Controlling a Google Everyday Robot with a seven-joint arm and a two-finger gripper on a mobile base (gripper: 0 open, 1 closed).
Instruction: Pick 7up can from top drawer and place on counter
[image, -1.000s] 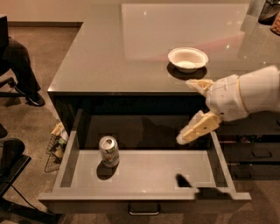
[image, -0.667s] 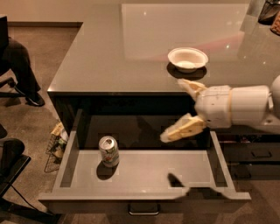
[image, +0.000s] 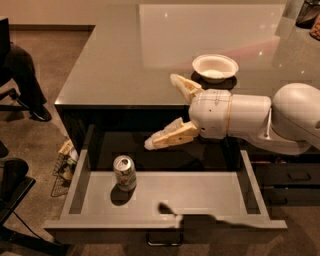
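The 7up can stands upright on the pale-grey floor of the open top drawer, towards its left side. My gripper is open, its two cream fingers spread wide and pointing left. It hangs above the drawer's back part, to the right of and higher than the can, not touching it. One finger is over the drawer, the other lies by the counter's front edge. The glossy grey counter stretches behind the drawer.
A white bowl sits on the counter right of centre, just behind my arm. A wire basket with clutter stands on the floor left of the cabinet. A dark chair and a black seat are at far left.
My arm has moved left over the drawer, bringing the open gripper closer to the can. The can has not moved.
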